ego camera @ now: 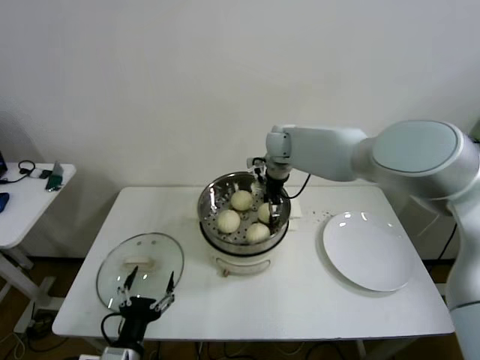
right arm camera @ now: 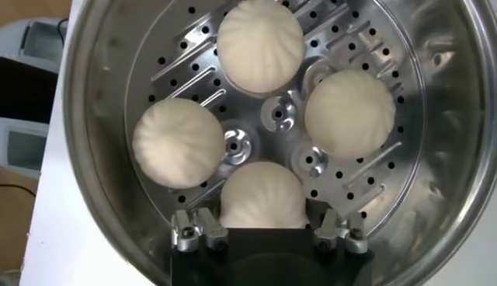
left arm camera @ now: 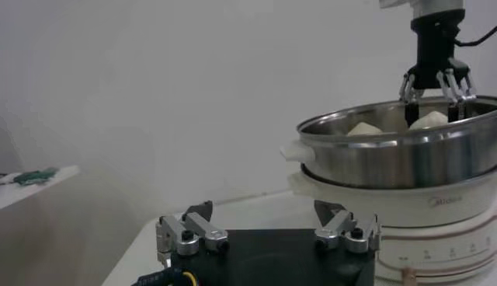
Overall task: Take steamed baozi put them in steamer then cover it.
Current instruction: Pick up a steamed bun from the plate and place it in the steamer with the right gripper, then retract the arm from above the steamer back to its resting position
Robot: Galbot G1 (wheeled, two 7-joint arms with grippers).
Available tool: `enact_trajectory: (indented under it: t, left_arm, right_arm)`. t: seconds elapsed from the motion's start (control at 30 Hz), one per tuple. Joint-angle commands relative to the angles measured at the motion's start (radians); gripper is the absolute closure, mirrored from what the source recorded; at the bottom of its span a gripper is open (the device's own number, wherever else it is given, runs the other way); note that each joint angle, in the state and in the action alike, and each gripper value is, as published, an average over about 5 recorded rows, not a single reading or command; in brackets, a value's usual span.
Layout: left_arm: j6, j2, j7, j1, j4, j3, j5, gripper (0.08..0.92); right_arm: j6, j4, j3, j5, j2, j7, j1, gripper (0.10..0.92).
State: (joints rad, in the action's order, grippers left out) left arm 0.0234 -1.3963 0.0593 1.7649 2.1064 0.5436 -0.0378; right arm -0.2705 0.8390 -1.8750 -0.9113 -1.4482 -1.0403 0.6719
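Observation:
Several cream-white baozi [ego camera: 229, 220] lie in the shiny steamer [ego camera: 212, 196] on its white pot base at the table's middle. They also show on the perforated floor in the right wrist view [right arm camera: 260, 43]. My right gripper [ego camera: 274, 204] hangs over the steamer's right side, open, its fingers [right arm camera: 187, 230] spread either side of one baozi [right arm camera: 261, 194] that rests on the floor, with gaps to it. The glass cover [ego camera: 154, 251] with its cream handle lies flat on the table at front left. My left gripper [ego camera: 148, 286] is open and empty, held well above the cover's near edge.
An empty white plate [ego camera: 367, 251] lies on the table to the right of the steamer. A small side table [ego camera: 30, 195] with cables stands at far left. From the left wrist view the steamer [left arm camera: 404, 151] stands ahead of my left gripper [left arm camera: 264, 210].

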Motion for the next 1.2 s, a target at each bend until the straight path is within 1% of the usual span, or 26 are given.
enact_trajectory:
  t: [0.03, 0.17, 0.23, 0.43, 0.57, 0.67, 0.77, 0.87, 1.07, 1.2]
  left_arm:
    - [-0.002, 0.002, 0.0, -0.003, 0.001, 0.0, 0.0, 0.177]
    - [-0.003, 0.002, 0.0, -0.002, 0.003, -0.001, -0.001, 0.177]
    - [-0.003, 0.002, 0.0, -0.003, 0.006, -0.002, -0.003, 0.177]
    - [-0.007, 0.002, 0.001, -0.008, 0.012, -0.003, -0.005, 0.177]
    - [-0.01, 0.002, 0.001, -0.013, 0.015, -0.004, -0.009, 0.177]
    - [-0.01, 0.004, 0.002, -0.018, 0.017, -0.002, -0.017, 0.177]
    - [-0.01, 0.007, 0.003, -0.022, 0.018, 0.002, -0.029, 0.177]
    - [-0.011, 0.009, 0.005, -0.024, 0.02, 0.003, -0.036, 0.177]
    - [-0.009, 0.013, 0.011, -0.029, 0.026, 0.007, -0.045, 0.177]
    - [-0.009, 0.018, 0.017, -0.039, 0.032, 0.011, -0.062, 0.177]
  right_arm:
    - [-0.01, -0.004, 0.012, 0.014, -0.001, 0.014, -0.017, 0.276]
    - [-0.02, 0.005, 0.035, 0.011, 0.019, 0.01, -0.002, 0.216]
    - [-0.021, 0.013, 0.045, 0.006, 0.031, 0.002, 0.013, 0.206]
    - [-0.01, 0.049, 0.071, -0.023, 0.086, -0.025, 0.078, 0.203]
    - [0.006, 0.079, 0.11, -0.064, 0.15, -0.014, 0.118, 0.202]
    - [0.058, 0.101, 0.168, -0.095, 0.233, 0.08, 0.127, 0.203]
    - [0.141, 0.152, 0.23, -0.145, 0.343, 0.243, 0.124, 0.203]
    - [0.208, 0.246, 0.306, -0.177, 0.458, 0.396, 0.1, 0.202]
    - [0.299, 0.404, 0.538, -0.12, 0.658, 0.611, -0.091, 0.203]
    - [0.338, 0.47, 0.774, -0.065, 0.767, 0.699, -0.294, 0.203]
